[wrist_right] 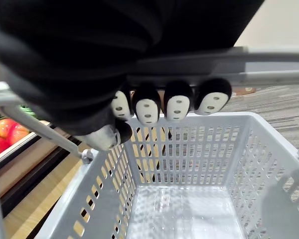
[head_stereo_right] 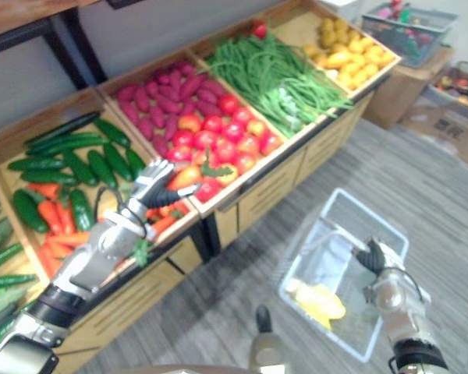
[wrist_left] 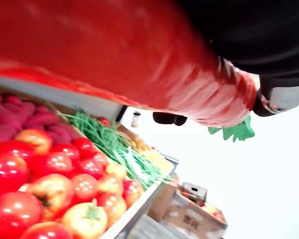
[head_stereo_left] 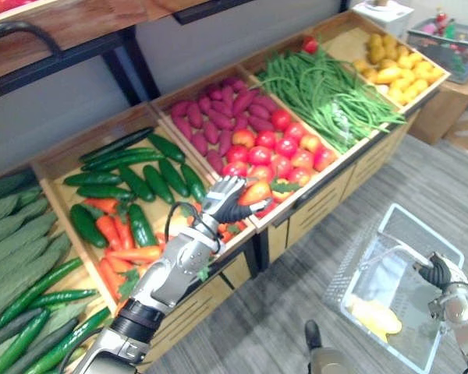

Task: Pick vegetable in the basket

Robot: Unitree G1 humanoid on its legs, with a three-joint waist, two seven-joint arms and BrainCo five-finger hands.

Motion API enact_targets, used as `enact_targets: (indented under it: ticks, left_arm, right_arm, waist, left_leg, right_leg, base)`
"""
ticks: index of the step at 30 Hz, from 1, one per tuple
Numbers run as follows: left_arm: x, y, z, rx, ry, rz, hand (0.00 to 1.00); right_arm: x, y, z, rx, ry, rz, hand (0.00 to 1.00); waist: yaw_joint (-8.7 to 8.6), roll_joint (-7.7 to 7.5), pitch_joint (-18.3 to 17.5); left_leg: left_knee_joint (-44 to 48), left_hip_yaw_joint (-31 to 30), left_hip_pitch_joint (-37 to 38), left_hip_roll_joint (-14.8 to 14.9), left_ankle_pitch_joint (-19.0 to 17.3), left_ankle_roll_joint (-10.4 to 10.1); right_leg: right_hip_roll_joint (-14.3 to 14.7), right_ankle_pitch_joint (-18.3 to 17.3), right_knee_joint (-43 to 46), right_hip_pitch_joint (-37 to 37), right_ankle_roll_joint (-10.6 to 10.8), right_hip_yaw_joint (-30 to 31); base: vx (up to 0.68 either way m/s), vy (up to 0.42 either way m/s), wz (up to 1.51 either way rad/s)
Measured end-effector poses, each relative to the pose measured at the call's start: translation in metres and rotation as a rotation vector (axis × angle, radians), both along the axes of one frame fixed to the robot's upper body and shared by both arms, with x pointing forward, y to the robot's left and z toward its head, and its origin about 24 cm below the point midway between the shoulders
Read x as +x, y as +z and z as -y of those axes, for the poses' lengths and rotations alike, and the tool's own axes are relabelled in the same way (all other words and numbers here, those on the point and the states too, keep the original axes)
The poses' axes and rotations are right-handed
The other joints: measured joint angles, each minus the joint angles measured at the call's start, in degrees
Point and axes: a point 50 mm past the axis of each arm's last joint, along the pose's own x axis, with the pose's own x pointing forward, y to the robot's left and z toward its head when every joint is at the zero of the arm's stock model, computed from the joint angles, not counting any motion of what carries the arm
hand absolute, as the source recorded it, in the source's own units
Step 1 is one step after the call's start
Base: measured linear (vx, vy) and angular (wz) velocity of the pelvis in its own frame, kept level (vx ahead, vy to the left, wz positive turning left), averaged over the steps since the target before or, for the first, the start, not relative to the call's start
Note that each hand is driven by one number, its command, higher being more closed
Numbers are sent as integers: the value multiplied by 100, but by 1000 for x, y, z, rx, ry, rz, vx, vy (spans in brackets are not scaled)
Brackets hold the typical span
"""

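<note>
My left hand (head_stereo_left: 225, 199) hovers over the front edge of the carrot and tomato crates, shut on an orange-red carrot (head_stereo_left: 256, 192) with a green top. In the left wrist view the carrot (wrist_left: 114, 64) lies across the hand, close to the camera. My right hand (head_stereo_left: 437, 273) is down at the right, its fingers (wrist_right: 164, 104) curled round the grey handle (wrist_right: 214, 64) of a pale plastic basket (head_stereo_left: 421, 226). The basket hangs above the grey floor, with a yellow vegetable (head_stereo_left: 374, 315) on its bottom.
Sloping wooden crates hold cucumbers (head_stereo_left: 132, 175), carrots (head_stereo_left: 117, 241), purple sweet potatoes (head_stereo_left: 218, 113), tomatoes (head_stereo_left: 277, 152), green beans (head_stereo_left: 320, 93) and yellow produce (head_stereo_left: 398, 66). Another filled basket (head_stereo_left: 448, 43) stands on a box at the far right.
</note>
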Motion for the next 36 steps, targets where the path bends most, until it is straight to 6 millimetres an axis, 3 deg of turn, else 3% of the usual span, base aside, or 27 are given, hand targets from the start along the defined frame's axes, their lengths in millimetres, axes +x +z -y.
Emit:
enact_targets:
  ticks: [7,9,13,18,21,27,36]
  left_arm:
    - [-5,-11,16,25,-78,-50,100]
    - [-5,-16,22,13,-92,-70,100]
    - [-9,-21,43,-11,-183,-109,100]
    - [-19,-30,70,26,-313,-157,100]
    - [-27,-41,82,40,-374,-215,100]
    - [-44,-42,117,49,-523,-238,100]
    - [-66,-32,151,20,-684,-220,100]
  right_arm:
    - [25,20,-16,-107,167,2,100]
    - [31,22,-23,-140,217,-16,100]
    - [49,41,-38,-199,332,1,100]
    - [73,47,-76,-232,513,-59,100]
    - [86,62,-104,-274,648,-58,100]
    - [91,85,-142,-361,841,-69,100]
    - [91,103,-164,-441,963,-88,100]
  waist:
    - [-136,78,29]
    - [-139,88,37]
    - [-238,273,151]
    - [-305,276,186]
    - [-310,284,219]
    - [-297,296,224]
    - [-209,297,220]
  left_leg:
    - [4,630,148,-148,-160,-6]
    - [368,802,134,-70,-389,-25]
    - [901,1112,133,29,-756,-50]
    - [1226,1566,182,110,-977,-109]
    - [1518,1937,234,243,-1178,-172]
    - [2016,2506,267,528,-1408,-279]
    - [2291,3002,347,757,-1465,-377]
  right_leg:
    - [34,110,2,-223,95,641]
    - [60,122,5,-224,111,826]
    - [105,163,8,-257,175,1176]
    - [236,268,4,-368,185,1598]
    - [370,327,4,-431,201,1899]
    - [617,418,5,-547,202,2233]
    - [844,427,128,-677,195,2411]
  base:
    - [-40,-4,-47]
    - [-12,-12,-52]
    - [-18,-19,-44]
    - [-45,-35,-47]
    - [-51,-59,-49]
    - [-31,-47,-38]
    - [-13,-43,-17]
